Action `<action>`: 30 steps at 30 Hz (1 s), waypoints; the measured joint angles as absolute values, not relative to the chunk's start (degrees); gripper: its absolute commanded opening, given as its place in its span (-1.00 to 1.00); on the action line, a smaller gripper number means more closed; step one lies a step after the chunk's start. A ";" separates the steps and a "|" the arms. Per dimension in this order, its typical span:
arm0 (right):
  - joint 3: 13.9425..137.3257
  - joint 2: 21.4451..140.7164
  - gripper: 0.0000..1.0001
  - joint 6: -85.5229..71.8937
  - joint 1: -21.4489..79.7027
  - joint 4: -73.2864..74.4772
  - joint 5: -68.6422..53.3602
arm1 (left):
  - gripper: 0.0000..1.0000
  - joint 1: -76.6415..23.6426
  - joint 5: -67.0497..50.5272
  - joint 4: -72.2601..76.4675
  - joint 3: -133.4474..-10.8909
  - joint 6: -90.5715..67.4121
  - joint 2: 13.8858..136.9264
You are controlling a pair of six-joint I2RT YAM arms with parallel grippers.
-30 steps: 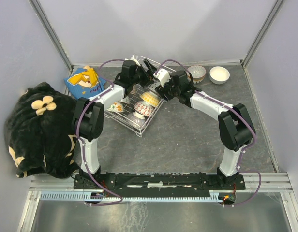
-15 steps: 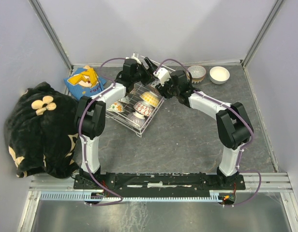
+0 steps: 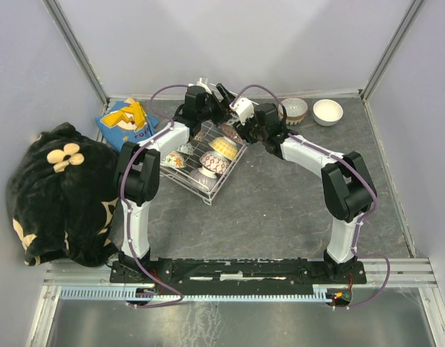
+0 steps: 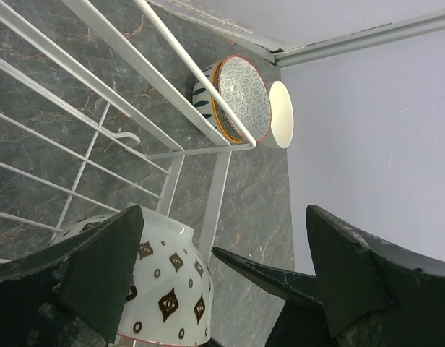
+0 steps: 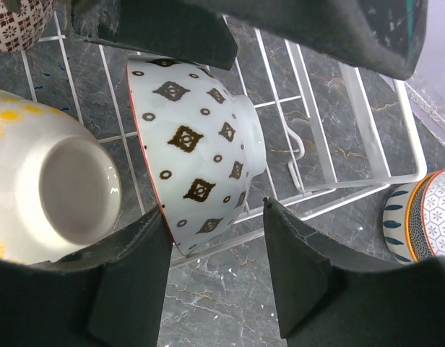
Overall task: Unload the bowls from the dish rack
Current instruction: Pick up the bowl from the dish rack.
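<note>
1. two black grippers meet at the far end of the white wire-grid dish rack (image 3: 190, 179), which sits on the dark grey marbled table (image 3: 280, 210).
2. right gripper (image 5: 217, 211): jaws partly apart, straddling the lower edge of a white ceramic bowl with brown diamond marks and a red rim (image 5: 197, 155). a gap shows between this bowl and one finger, so nothing is gripped.
3. that bowl lies tilted on its side in the rack, just beside a white bowl with yellow flowers (image 5: 53, 191).
4. left gripper (image 4: 224, 211): jaws spread wide, holding nothing, close above the same diamond-marked bowl.
5. outside the rack, near the far wall, stand a patterned stack of bowls (image 3: 293, 110) and a plain white bowl (image 3: 328, 111).
</note>
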State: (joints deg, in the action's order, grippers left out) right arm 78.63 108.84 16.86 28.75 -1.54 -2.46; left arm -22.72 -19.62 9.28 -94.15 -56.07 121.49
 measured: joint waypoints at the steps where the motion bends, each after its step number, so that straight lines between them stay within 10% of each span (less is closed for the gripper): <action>1: 78.67 108.84 0.18 16.78 28.75 -1.67 -2.33 | 0.98 -22.70 -19.62 9.23 -94.17 -56.07 121.51; 30: 84.53 112.42 -0.20 15.38 28.67 -1.19 0.47 | 0.99 -22.50 -19.55 9.61 -96.60 -56.12 123.20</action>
